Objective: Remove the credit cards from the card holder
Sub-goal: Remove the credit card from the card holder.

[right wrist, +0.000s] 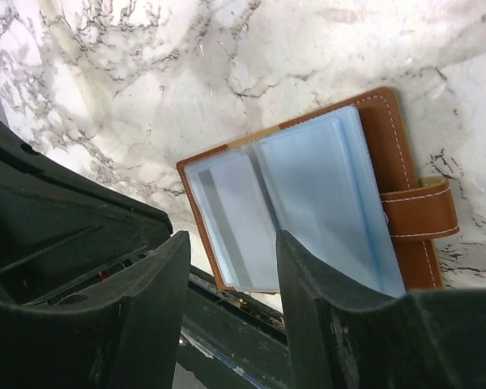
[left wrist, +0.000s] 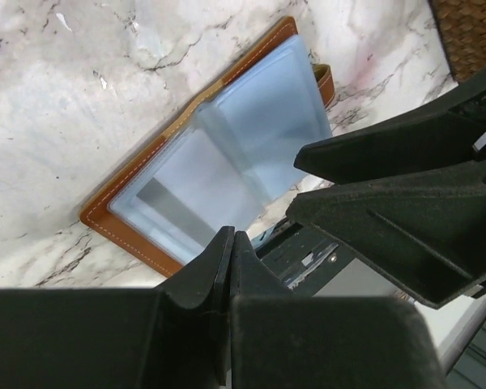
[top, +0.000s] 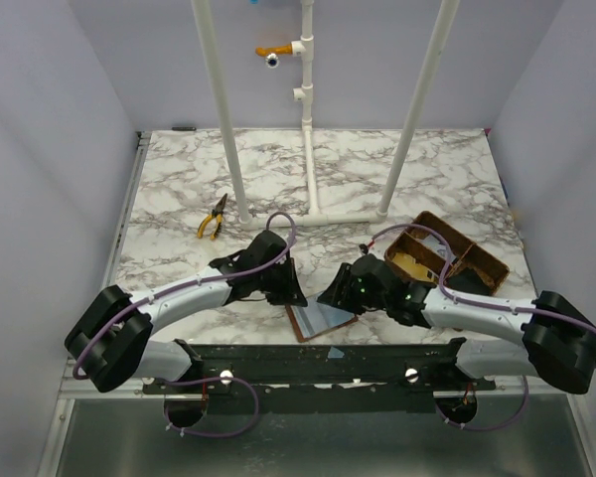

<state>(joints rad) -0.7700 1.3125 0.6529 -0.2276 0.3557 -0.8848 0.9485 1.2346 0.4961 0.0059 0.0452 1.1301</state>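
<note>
Right wrist: card holder [right wrist: 324,194] open, card [right wrist: 225,227] pocketed; right tool [right wrist: 231,247] apart, left tool [left wrist: 229,243] together.

High rear view looking down, wrist views close, sharing card holder [left wrist: 243,146]

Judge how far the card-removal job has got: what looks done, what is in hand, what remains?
Done: the card holder lies open on the table; a yellowish item, possibly a card, sits in the woven basket. In hand: nothing; the right tool hovers open over the holder, the left tool is shut and empty. Left: a card with a dark stripe shows inside the holder.
</note>
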